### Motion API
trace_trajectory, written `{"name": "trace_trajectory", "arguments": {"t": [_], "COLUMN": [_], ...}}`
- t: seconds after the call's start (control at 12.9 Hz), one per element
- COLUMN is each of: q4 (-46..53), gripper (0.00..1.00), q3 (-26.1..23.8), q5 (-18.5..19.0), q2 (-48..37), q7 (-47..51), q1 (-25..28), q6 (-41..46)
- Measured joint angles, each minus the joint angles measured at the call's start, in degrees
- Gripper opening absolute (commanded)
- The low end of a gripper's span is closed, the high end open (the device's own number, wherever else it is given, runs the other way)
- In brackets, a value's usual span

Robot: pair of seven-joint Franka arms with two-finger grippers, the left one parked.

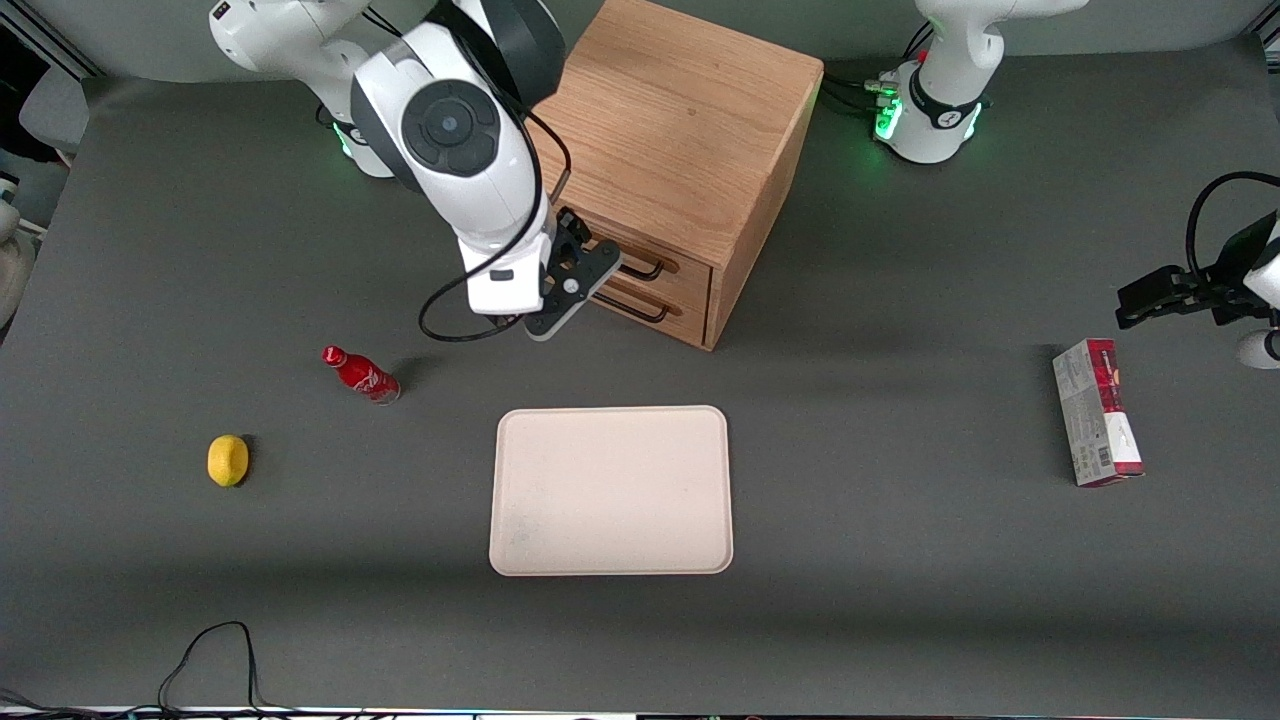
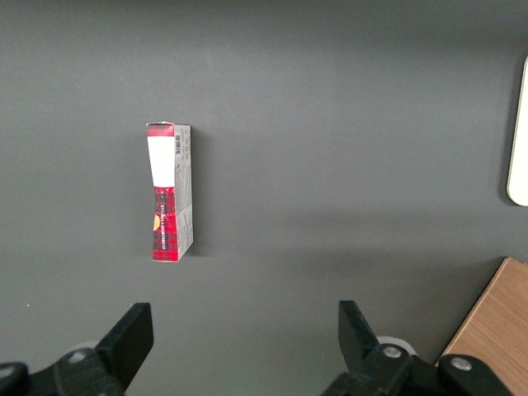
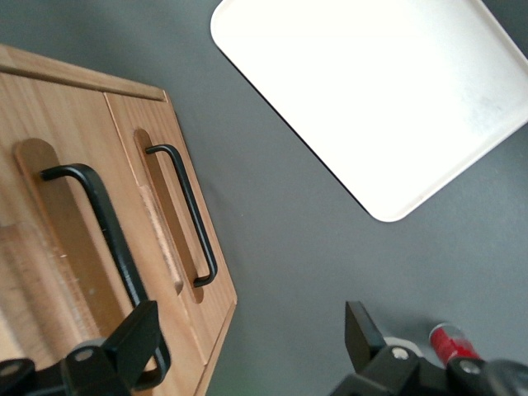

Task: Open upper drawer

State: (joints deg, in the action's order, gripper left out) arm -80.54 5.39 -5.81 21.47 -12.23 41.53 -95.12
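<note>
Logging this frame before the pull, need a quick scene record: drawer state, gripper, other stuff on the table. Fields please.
upper drawer: closed, front flush with the cabinet
upper handle: black wire bar, not gripped
lower drawer: closed
gripper: open, in front of the drawers, well above handle height
tray: cream, nothing on it, nearer the front camera than the cabinet
bottle: red, lying toward the working arm's end
lemon: yellow, near the bottle
carton: red and grey, toward the parked arm's end
</note>
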Motion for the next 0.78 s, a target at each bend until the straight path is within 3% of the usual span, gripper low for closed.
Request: {"name": "trace_trajectory", "arguments": {"t": [0.78], "q4": [-4.1], "gripper": [1.0], "q3": [-0.4], "q5": [-6.6], "q2": [0.0], "q7": [-7.1], "q1": [0.5], "q6": [-0.5]}}
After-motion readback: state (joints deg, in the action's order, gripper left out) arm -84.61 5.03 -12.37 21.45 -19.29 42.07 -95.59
